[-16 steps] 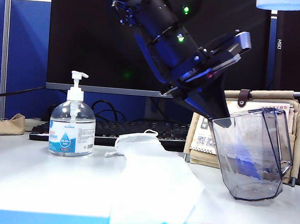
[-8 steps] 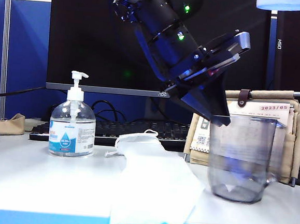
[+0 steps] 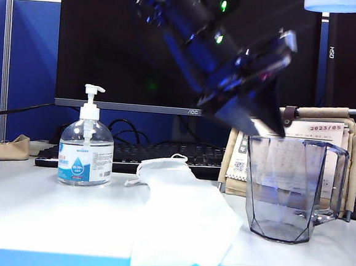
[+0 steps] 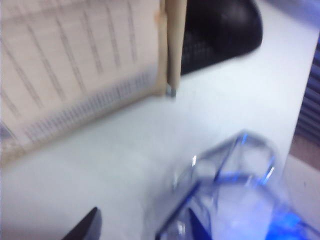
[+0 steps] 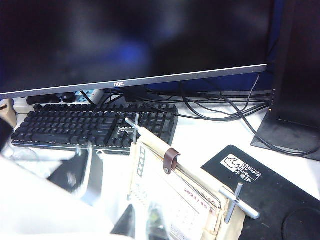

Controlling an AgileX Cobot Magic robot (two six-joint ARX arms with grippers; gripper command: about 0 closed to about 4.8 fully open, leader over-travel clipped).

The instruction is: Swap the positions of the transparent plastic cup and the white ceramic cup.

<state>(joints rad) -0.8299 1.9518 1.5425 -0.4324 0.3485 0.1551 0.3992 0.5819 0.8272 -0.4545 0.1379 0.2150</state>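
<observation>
Left hand (image 3: 270,131) above transparent plastic cup (image 3: 294,188), calendar (image 3: 316,134) behind

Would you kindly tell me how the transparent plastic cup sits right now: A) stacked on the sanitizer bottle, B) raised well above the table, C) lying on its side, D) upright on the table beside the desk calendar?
D: the transparent plastic cup stands upright on the table in front of the desk calendar, under the left end effector.

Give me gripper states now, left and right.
Left gripper: at the rim of the transparent plastic cup, which stands on the table; part open.
Right gripper: closed, out of clear view, holding nothing visible.
</observation>
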